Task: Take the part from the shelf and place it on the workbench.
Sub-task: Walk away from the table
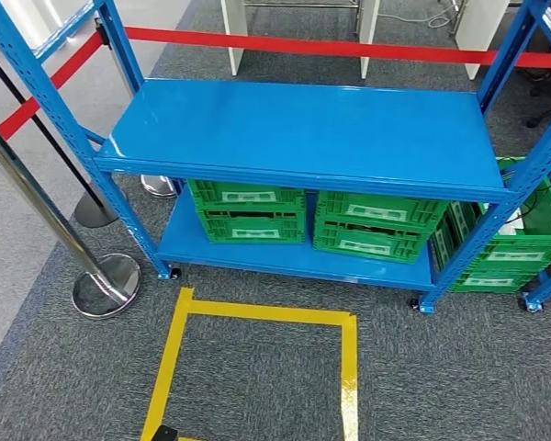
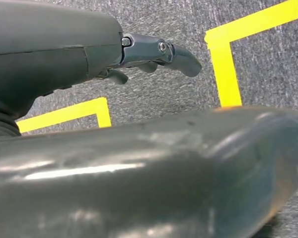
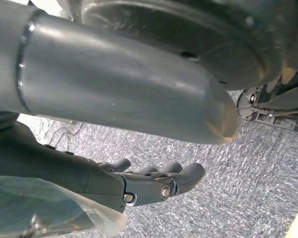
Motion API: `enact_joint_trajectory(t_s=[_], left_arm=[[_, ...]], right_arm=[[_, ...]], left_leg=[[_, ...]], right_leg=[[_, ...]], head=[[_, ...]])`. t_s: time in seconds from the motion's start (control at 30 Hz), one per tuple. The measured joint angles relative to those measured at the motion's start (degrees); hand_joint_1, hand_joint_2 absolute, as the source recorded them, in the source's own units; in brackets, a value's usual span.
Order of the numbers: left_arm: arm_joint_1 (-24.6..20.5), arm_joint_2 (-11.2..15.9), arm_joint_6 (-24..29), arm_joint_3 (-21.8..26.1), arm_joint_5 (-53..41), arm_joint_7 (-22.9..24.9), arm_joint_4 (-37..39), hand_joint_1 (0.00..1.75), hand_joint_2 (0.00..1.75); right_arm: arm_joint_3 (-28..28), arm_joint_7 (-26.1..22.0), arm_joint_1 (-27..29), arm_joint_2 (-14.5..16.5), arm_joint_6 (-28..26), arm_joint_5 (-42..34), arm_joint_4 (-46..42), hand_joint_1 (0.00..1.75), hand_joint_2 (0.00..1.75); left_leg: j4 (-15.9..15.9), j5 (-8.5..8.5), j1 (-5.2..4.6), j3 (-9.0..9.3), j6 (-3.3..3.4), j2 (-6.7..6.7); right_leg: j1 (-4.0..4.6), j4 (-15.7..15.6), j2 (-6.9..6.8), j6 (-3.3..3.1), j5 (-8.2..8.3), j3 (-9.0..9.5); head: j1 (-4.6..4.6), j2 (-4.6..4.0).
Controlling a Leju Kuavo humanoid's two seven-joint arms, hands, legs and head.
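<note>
Currently the left hand (image 2: 147, 54) is hanging over grey carpet (image 1: 466, 367), released: its fingers are reaching out loosely and apart, gripping nothing. In the left wrist view, yellow floor tape (image 2: 226, 69) is showing past the fingertips. The right hand (image 3: 151, 181) is hanging likewise over the carpet, fingers lying nearly straight and side by side, also holding nothing.

Part: I cannot tell where it is lying. The likeliest hiding places are closed to view. Stacks of green crates are sitting low in the head view: the left stack (image 1: 248, 213) and middle stack (image 1: 376, 225) are standing side by side on the lower deck (image 1: 259, 259) of the blue shelf (image 1: 308, 129), tucked under the top deck so that their insides are hidden. The right stack (image 1: 515, 241) is sitting beyond the shelf's right upright, tilted, with something pale just showing at its rim, too small to identify. So the part's position relative to either hand, its long axis and its pointing direction cannot be told.

Edges and room: the top deck is running wide across the view, its front lip facing the robot. Blue uprights are framing both ends. A yellow taped square (image 1: 265, 313) is marking the carpet in front of the shelf, with open carpet between tape and lower deck. A chrome stanchion base (image 1: 106, 285) is standing near the shelf's left foot, and a red barrier belt (image 1: 328, 44) is stretching behind the shelf.
</note>
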Motion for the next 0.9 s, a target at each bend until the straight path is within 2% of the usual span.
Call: enact_joint_trajectory(t_s=[0.03,0.07,0.13,0.17,0.2,0.27,0.33,0.4,0.47,0.5,0.53,0.57,0.63,0.67,0.7,0.73,0.83,0.9], left_arm=[[0.09,0.01,0.0,0.01,0.0,0.0,0.0,0.0,0.0],[0.14,0.04,0.0,0.02,0.0,0.0,0.0,0.0,0.0],[0.14,0.13,0.0,0.05,0.0,0.0,0.0,0.0,0.0],[0.08,0.16,0.0,0.07,0.0,0.0,0.0,0.0,0.0],[0.02,0.17,-0.01,0.07,0.0,0.0,0.0,0.0,0.0],[0.02,0.17,-0.01,0.08,0.0,-0.01,0.0,0.0,0.0],[0.16,0.13,-0.01,0.09,-0.02,-0.03,0.0,0.0,0.0],[0.11,0.12,0.01,0.1,-0.05,-0.03,0.0,0.0,0.0],[0.02,0.14,0.02,0.11,-0.14,-0.01,0.0,0.0,0.0],[0.03,0.12,0.01,0.11,-0.19,0.04,0.0,0.0,0.0],[0.05,0.09,0.01,0.11,-0.23,0.09,0.0,0.0,0.0],[0.07,0.06,0.0,0.11,-0.25,0.15,0.0,0.0,0.0],[0.1,0.04,0.0,0.11,-0.29,0.21,0.0,0.0,0.0],[0.06,0.04,0.0,0.11,-0.31,0.23,0.0,0.0,0.0],[0.03,0.04,-0.01,0.11,-0.33,0.23,0.0,0.0,0.0],[-0.01,0.04,-0.01,0.11,-0.36,0.25,0.0,0.0,0.0],[-0.11,0.05,0.01,0.11,-0.42,0.3,0.0,0.0,0.0],[-0.15,0.09,0.04,0.11,-0.42,0.34,0.0,0.0,0.0]], right_arm=[[0.0,0.0,0.04,0.0,0.0,0.01,0.0,0.0,0.0],[0.0,0.0,0.06,0.01,-0.01,0.01,0.0,0.0,0.0],[0.0,-0.01,0.02,0.05,-0.03,0.01,0.0,0.0,0.0],[0.0,-0.02,-0.03,0.09,-0.03,0.0,0.0,0.0,0.0],[0.0,-0.03,-0.06,0.11,-0.03,0.0,0.0,0.0,0.0],[0.0,-0.03,-0.09,0.14,-0.03,0.0,0.0,0.0,0.0],[0.0,-0.04,-0.11,0.14,-0.02,0.01,0.0,0.0,0.0],[0.01,-0.06,-0.15,0.13,-0.01,0.02,0.0,0.0,0.0],[0.02,-0.06,-0.08,0.13,0.01,0.03,0.0,0.0,0.0],[0.02,-0.05,-0.03,0.13,0.04,0.04,0.0,0.0,0.0],[0.02,-0.05,0.02,0.13,0.08,0.08,0.0,0.0,0.0],[0.02,-0.04,0.05,0.13,0.11,0.12,0.0,0.0,0.0],[0.02,-0.04,0.01,0.13,0.13,0.16,0.0,0.0,0.0],[0.02,-0.04,-0.03,0.13,0.13,0.17,0.0,0.0,0.0],[0.02,-0.04,-0.08,0.13,0.13,0.17,0.0,0.0,0.0],[0.02,-0.04,-0.09,0.12,0.13,0.16,0.0,0.0,0.0],[0.01,-0.02,0.04,0.15,0.15,0.08,0.0,0.0,0.0],[0.01,-0.05,0.03,0.17,0.17,0.01,0.0,0.0,0.0]], left_leg=[[0.42,0.83,0.05,-0.56,0.0,0.0],[-1.58,2.8,0.09,0.0,0.1,0.0],[-9.29,7.43,0.03,3.04,0.5,0.0],[-12.74,8.69,-0.07,4.45,0.73,0.01],[-14.8,9.15,-0.19,5.26,0.92,0.01],[-15.82,8.84,-0.4,5.5,1.34,0.0],[-16.39,9.09,-0.2,5.78,2.03,0.01],[-17.04,9.27,0.01,6.21,2.74,0.05],[-17.06,9.1,-0.16,6.33,3.13,0.07],[-17.04,8.99,-0.25,6.41,3.23,0.06],[-17.02,8.85,-0.33,6.54,3.3,0.05],[-17.0,8.67,-0.39,6.76,3.3,0.01],[-16.98,8.18,-0.48,7.39,3.09,-0.06],[-16.87,7.87,-0.6,7.62,2.85,-0.08],[-16.81,7.64,-0.68,7.74,2.55,-0.06],[-16.81,7.51,-0.74,7.77,2.26,-0.04],[-16.55,7.01,-0.69,7.96,1.42,0.01],[-13.02,4.95,-0.51,6.61,0.68,0.04]], right_leg=[[0.0,0.0,0.04,-0.01,-0.14,0.2],[-0.01,0.0,0.11,0.03,-0.29,0.47],[0.06,-0.01,0.22,0.28,-0.67,0.93],[0.16,0.01,0.25,0.55,-0.89,1.06],[0.25,-0.02,0.23,0.85,-1.04,1.1],[0.29,-0.25,0.16,1.56,-1.09,1.23],[0.18,0.1,0.1,2.15,-1.55,0.97],[0.17,4.21,0.12,2.47,-3.83,-1.16],[0.19,11.54,0.14,2.58,-6.7,-5.11],[0.19,14.25,0.13,2.62,-7.2,-6.83],[0.2,15.14,0.13,2.61,-6.64,-7.73],[0.21,13.84,0.13,2.54,-5.02,-7.53],[0.24,6.73,0.12,2.15,-0.67,-4.54],[0.31,3.26,0.13,1.93,0.59,-2.8],[0.4,1.06,0.16,1.71,1.1,-1.63],[0.52,0.2,0.2,1.52,0.91,-1.07],[0.41,-0.29,0.21,0.83,0.83,-0.6],[0.1,-0.6,0.1,0.28,0.71,-0.11]], head=[[0.01,0.0],[0.0,0.0],[0.01,0.0],[0.02,0.0],[0.08,0.0],[0.15,0.0],[0.25,0.01],[0.51,0.01],[0.71,0.0],[0.7,0.0],[0.72,0.0],[0.72,0.0],[0.73,0.0],[0.72,0.0],[0.69,0.0],[0.66,0.01],[0.61,0.02],[0.29,0.02]])
